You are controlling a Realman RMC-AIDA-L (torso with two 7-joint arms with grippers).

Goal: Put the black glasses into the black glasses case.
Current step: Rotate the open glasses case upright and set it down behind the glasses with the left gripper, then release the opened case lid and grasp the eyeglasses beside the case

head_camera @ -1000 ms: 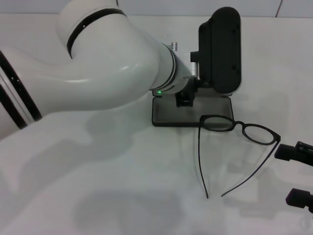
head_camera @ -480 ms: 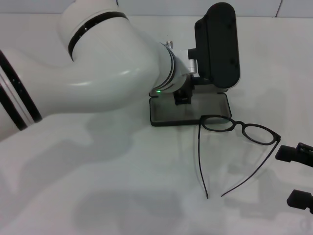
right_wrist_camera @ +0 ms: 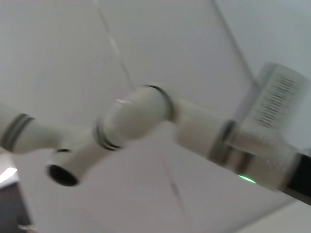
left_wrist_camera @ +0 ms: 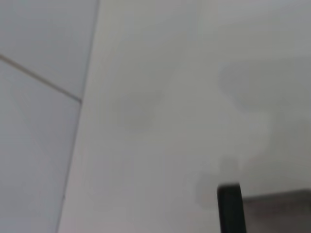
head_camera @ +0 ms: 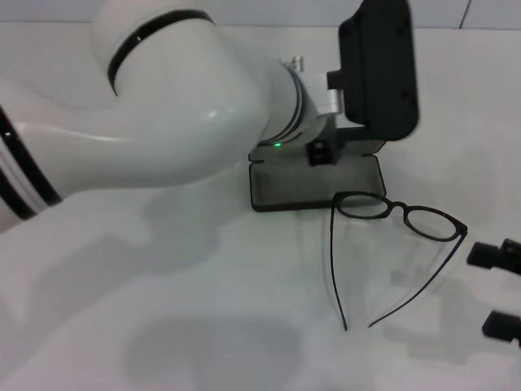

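The black glasses case [head_camera: 316, 177] lies open on the white desk [head_camera: 203, 326], its lid standing upright at the left gripper [head_camera: 321, 151]; whether those jaws are apart or together cannot be told. The black glasses [head_camera: 397, 218] lie unfolded just in front of the case, one lens touching its tray. The right gripper [head_camera: 501, 289] waits near them, jaws apart, holding nothing.

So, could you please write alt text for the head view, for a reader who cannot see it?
The black glasses lie unfolded on the white table, in front of the open black glasses case, whose lid stands raised. The left tool reaches over the case, and the right tool waits near the right edge.
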